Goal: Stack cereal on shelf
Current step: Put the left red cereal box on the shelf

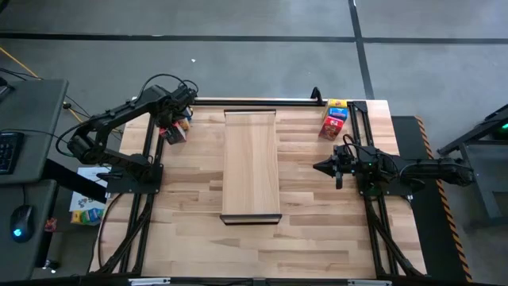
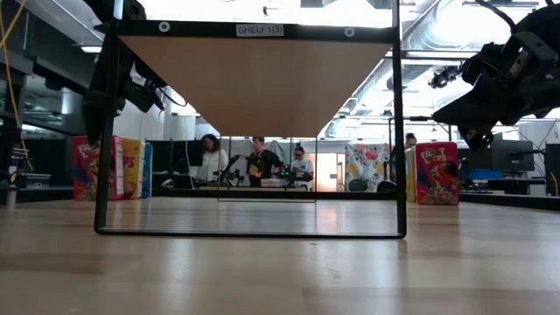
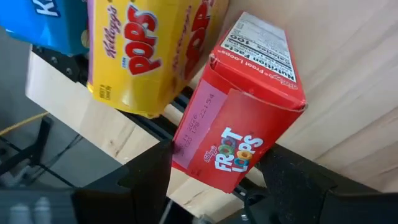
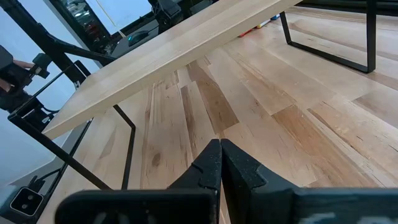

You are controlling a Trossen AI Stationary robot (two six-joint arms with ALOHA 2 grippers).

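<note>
The shelf [image 1: 250, 159], a pale board on a black leg frame, stands mid-table; the low view shows its underside [image 2: 258, 83]. Three cereal boxes stand at the far left corner: red [image 3: 239, 134], yellow [image 3: 140, 53] and blue [image 3: 46, 25]. My left gripper [image 3: 214, 177] is at the red one [image 1: 173, 133], part open. Three more boxes, yellow [image 1: 337, 104], blue [image 1: 336, 114] and red [image 1: 330, 128], stand at the far right. My right gripper [image 4: 221, 146] hovers shut over the table right of the shelf [image 1: 319, 167]. My left gripper holds nothing; its two fingers are parted just above the top of the red cereal box. In the low view the box [image 2: 92, 166] stands upright with its bottom at table level.
The shelf's black legs [image 2: 401, 131] and lower bar [image 2: 249, 233] frame open room beneath the board. Black arm-mount rails run along both table sides [image 1: 373, 214]. People sit at desks in the room behind [image 2: 258, 162]. A keyboard and mouse lie on a side desk [image 1: 20, 218].
</note>
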